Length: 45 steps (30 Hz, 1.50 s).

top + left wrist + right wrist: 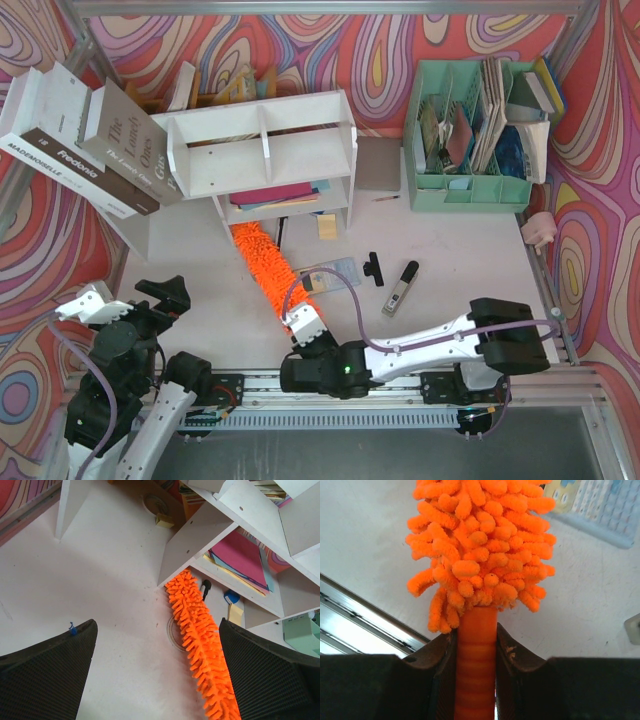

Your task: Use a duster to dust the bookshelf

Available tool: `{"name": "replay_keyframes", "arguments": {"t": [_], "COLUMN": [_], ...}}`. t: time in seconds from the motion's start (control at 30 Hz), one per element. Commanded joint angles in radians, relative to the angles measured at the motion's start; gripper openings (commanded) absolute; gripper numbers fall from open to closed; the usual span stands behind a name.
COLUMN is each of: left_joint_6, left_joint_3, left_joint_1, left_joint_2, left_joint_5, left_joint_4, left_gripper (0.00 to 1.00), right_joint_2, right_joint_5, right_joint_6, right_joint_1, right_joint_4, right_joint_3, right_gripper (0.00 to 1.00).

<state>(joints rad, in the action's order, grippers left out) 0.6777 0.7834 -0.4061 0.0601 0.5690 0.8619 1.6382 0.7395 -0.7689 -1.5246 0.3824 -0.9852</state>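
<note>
The duster (268, 272) is laid on the worktop (190, 270), its handle is squeezed tight in the right end effector (476, 645), and its fluffy tip is pushed up against the bottom left corner of the bookshelf (265, 150). The left end effector (157, 680) is held wide open with nothing in it, over the worktop and well to the left of the duster. Flat books (275, 193), with a pink one on top, are stacked in the bottom part of the bookshelf, and papers (495, 110) are packed standing up in the green box (465, 190) at the right.
</note>
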Motion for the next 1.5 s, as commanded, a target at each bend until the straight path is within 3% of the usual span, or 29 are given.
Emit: {"name": "replay_keyframes", "arguments": {"t": [0.0, 0.17, 0.43, 0.6, 0.8, 0.9, 1.07, 1.27, 1.47], "left_joint_6": [-0.005, -0.004, -0.005, -0.007, -0.003, -0.004, -0.003, -0.004, -0.003], "left_joint_3": [-0.011, -0.012, -0.012, -0.012, -0.012, -0.012, -0.012, -0.012, -0.010], "left_joint_1": [-0.005, -0.005, -0.005, -0.005, -0.005, -0.005, -0.005, -0.005, -0.005], "left_joint_2": [-0.006, -0.005, -0.005, -0.001, -0.009, -0.007, -0.009, -0.002, -0.010], "left_joint_5": [-0.001, 0.002, 0.000, -0.003, 0.000, -0.003, -0.002, -0.003, 0.002], "left_joint_4": [-0.017, -0.017, -0.018, -0.019, -0.018, -0.019, -0.018, -0.018, -0.015], "left_gripper": [0.98, 0.99, 0.98, 0.99, 0.98, 0.99, 0.99, 0.98, 0.98], "right_joint_2": [-0.112, -0.172, -0.098, -0.134, -0.254, -0.297, -0.277, -0.161, -0.161], "right_joint_5": [0.098, 0.105, 0.010, 0.094, 0.203, 0.206, 0.182, 0.110, 0.057], "right_joint_6": [0.079, 0.075, -0.109, -0.220, -0.502, -0.517, -0.477, -0.196, -0.005], "right_joint_1": [-0.016, -0.019, 0.014, 0.022, 0.024, 0.024, 0.023, 0.016, 0.007], "right_joint_4": [-0.010, -0.026, 0.034, 0.169, 0.428, 0.455, 0.378, 0.157, -0.031], "right_joint_3": [-0.092, -0.050, 0.099, 0.080, 0.088, 0.103, 0.124, 0.037, 0.003], "right_gripper": [0.00, 0.00, 0.00, 0.00, 0.00, 0.00, 0.00, 0.00, 0.00]}}
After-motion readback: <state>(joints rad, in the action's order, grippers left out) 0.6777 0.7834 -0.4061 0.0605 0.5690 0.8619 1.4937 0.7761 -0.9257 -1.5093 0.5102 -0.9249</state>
